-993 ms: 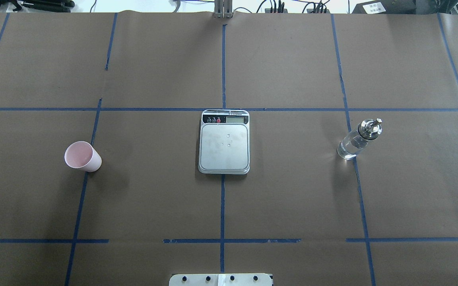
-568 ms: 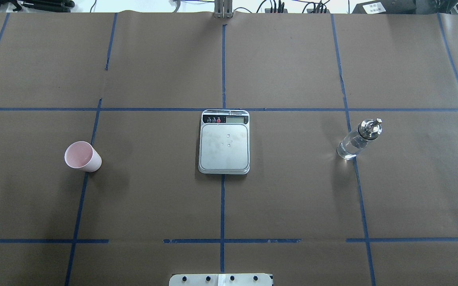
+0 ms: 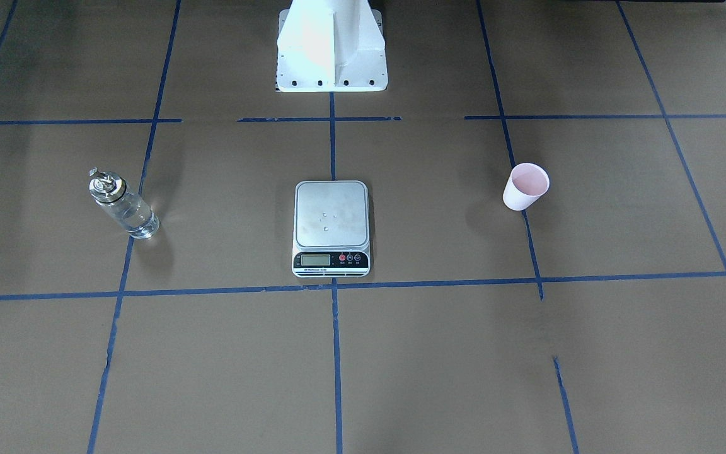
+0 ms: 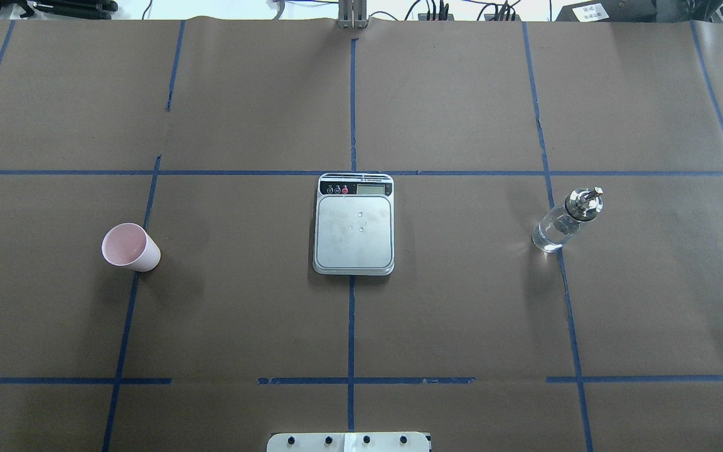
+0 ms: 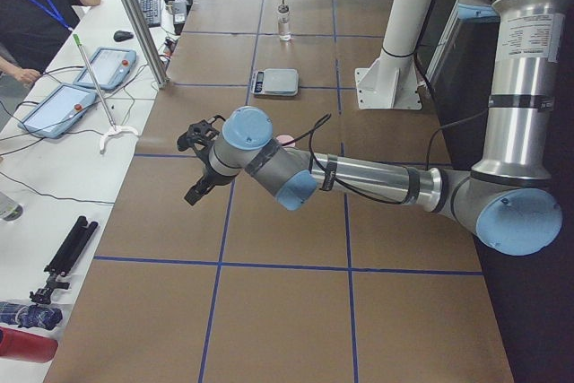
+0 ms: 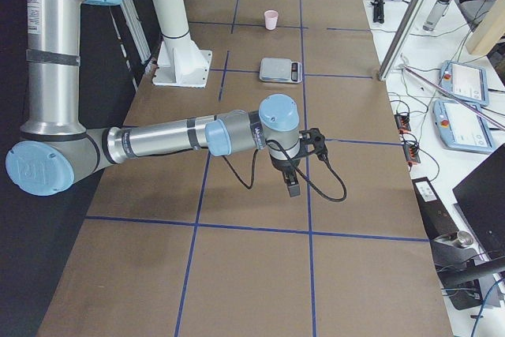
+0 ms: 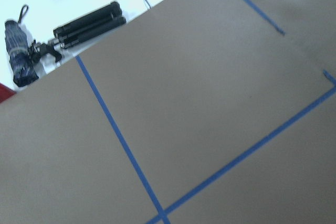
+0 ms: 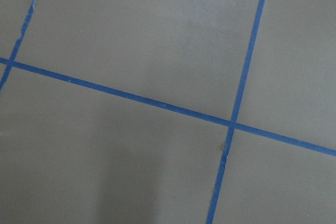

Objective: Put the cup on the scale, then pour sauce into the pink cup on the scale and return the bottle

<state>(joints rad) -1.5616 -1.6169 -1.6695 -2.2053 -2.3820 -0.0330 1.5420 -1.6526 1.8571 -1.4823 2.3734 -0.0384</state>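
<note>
The pink cup point(image 4: 130, 247) stands upright on the table's left part, but on the right in the front-facing view point(image 3: 525, 186). The scale point(image 4: 354, 232) lies at the table's middle with a few droplets on its bare plate. The glass bottle point(image 4: 563, 221) with clear sauce stands upright at the right, but on the left in the front-facing view point(image 3: 122, 207). My left gripper point(image 5: 199, 166) shows only in the exterior left view, held above the table, well short of the cup. My right gripper point(image 6: 293, 173) shows only in the exterior right view, short of the scale. I cannot tell whether either is open.
The robot's white base point(image 3: 331, 57) stands at the table's near middle edge. Blue tape lines grid the brown table cover. A side table holds control tablets point(image 5: 54, 109); a tripod point(image 7: 86, 24) lies beside the table. An operator point(image 5: 36, 6) sits at the far corner.
</note>
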